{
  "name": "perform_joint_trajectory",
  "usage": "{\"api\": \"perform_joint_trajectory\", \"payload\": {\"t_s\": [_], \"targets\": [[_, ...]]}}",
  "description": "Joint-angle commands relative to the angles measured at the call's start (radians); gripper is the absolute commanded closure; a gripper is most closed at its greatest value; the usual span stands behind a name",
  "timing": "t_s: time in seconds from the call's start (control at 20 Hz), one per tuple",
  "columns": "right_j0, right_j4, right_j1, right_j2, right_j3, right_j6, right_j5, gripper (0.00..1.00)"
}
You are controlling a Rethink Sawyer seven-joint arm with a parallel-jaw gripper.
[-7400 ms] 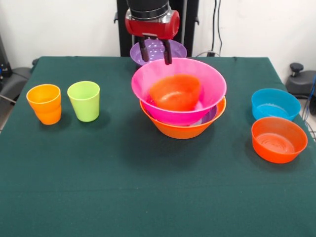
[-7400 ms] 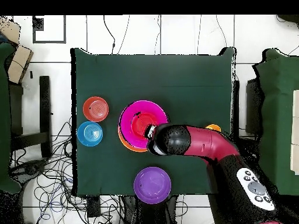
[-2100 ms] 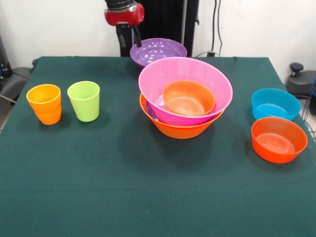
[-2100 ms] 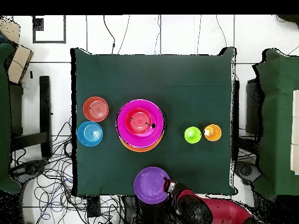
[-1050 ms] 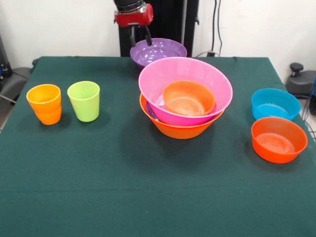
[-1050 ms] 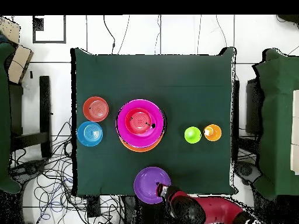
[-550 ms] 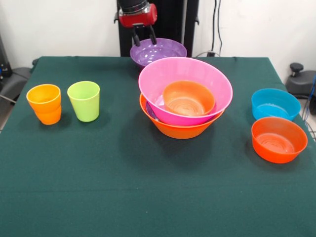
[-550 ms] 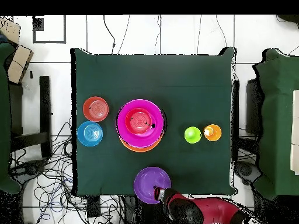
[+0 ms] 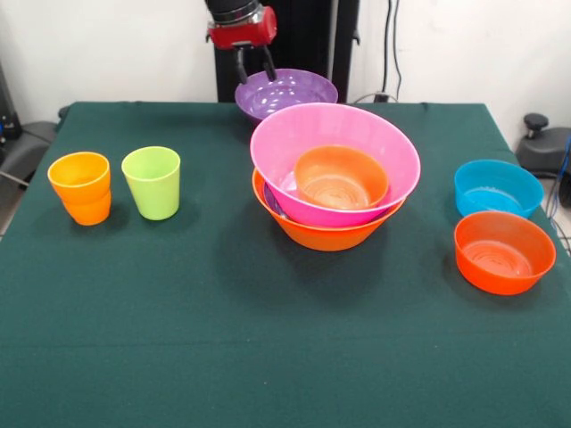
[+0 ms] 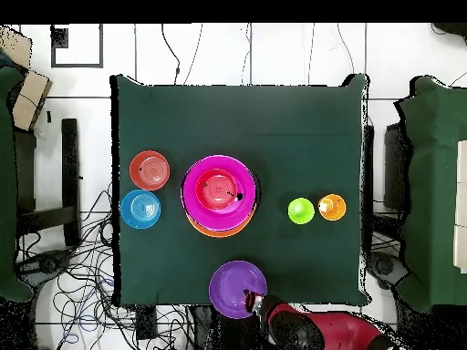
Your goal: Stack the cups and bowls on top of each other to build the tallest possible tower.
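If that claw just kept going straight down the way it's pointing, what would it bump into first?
Most likely the purple bowl. The gripper hangs open, pointing down over the bowl's rim on the side nearest the cups, so one finger would probably meet that rim, though depth is hard to judge.

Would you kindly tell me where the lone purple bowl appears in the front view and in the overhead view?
Front view: the purple bowl sits at the top centre, behind the pink bowl, with the open tool over its left rim.
Overhead view: the purple bowl lies at the bottom centre, below the pink bowl, with the tool at its lower right rim.
Shared landmark: the pink bowl, the purple bowl's nearest neighbour.
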Motion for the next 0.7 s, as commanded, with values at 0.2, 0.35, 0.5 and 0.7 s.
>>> {"api": "perform_joint_trajectory", "payload": {"t_s": [0.2,0.35,0.5,0.7], "targets": [[-0.036,0.069,-0.063,0.166,-0.088,-0.070,0.170,0.00],[-0.015,0.046,-0.051,0.145,-0.104,-0.046,0.152,0.00],[0.030,-0.010,0.007,0.091,-0.152,-0.007,0.086,0.00],[0.068,-0.036,0.035,0.050,-0.174,0.018,0.044,0.00]]}}
